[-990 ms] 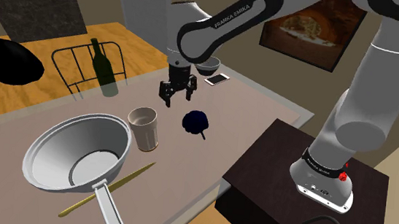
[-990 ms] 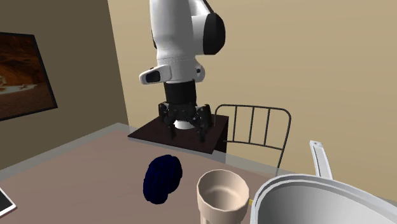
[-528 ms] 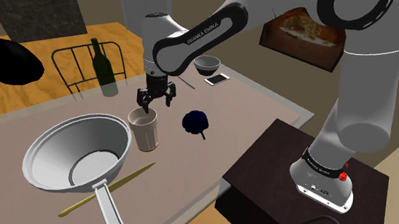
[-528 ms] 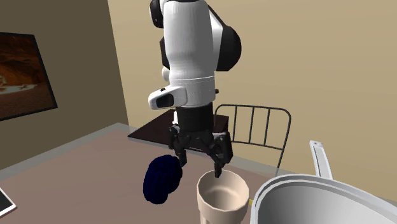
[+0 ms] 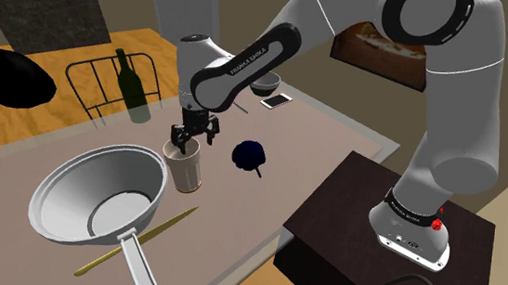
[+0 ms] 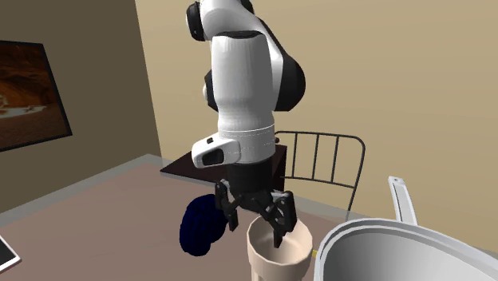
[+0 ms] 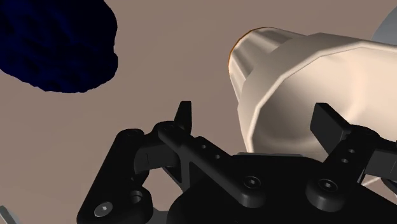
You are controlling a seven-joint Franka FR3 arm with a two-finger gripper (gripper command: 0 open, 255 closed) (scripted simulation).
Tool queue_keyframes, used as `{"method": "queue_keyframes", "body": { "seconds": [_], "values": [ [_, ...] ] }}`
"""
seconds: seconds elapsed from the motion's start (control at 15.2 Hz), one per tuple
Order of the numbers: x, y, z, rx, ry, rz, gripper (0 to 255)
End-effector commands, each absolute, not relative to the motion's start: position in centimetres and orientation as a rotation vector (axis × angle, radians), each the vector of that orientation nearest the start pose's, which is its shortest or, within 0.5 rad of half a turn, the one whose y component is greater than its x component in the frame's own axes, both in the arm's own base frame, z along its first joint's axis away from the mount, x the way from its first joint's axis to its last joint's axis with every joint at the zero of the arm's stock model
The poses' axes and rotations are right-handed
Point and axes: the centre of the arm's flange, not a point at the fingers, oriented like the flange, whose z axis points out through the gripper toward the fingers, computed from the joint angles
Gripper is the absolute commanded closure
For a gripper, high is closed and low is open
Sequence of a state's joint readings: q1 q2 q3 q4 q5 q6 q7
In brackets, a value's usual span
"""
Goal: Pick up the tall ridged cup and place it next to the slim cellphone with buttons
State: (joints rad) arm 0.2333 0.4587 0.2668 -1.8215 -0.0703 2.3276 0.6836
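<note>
Cup [image 5: 183, 167] now sits under the open end effector [image 5: 193, 141]

At the left of the desk [image 5: 322, 138] lies the big pan [image 5: 72, 188], and the pale, tall ridged cup stands upright just right of it. A second ago the end effector hung high over the middle of the desk. It has since swung left and dropped to the cup's rim, so the approach looks nearly finished and the grasp comes next. Its fingers stand wide apart and hold nothing: one is outside the cup's wall and the other over its mouth, and whether either touches cannot be told. Right of the cup lies a dark blue lump [image 5: 249, 153]. At the back of the desk, well apart, rests the cellphone [image 5: 277, 100], next to which the cup must go.
</note>
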Motion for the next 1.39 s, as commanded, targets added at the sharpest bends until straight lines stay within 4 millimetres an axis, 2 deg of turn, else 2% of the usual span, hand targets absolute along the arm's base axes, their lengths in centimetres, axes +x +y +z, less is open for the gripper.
{"method": "queue_keyframes", "body": {
  "seconds": [0.0, 0.46, 0.53, 1.12, 1.32],
  "values": [
    [57.9, 30.0, 29.5, -3.042, 0.254, -0.029, 0],
    [57.9, 30.0, 29.5, -3.042, 0.254, -0.029, 0],
    [57.9, 30.0, 29.5, -3.042, 0.254, -0.029, 255],
    [57.9, 30.0, 29.5, -3.042, 0.254, -0.029, 255],
    [57.9, 30.0, 31.1, -3.042, 0.254, -0.029, 255]
  ]
}}
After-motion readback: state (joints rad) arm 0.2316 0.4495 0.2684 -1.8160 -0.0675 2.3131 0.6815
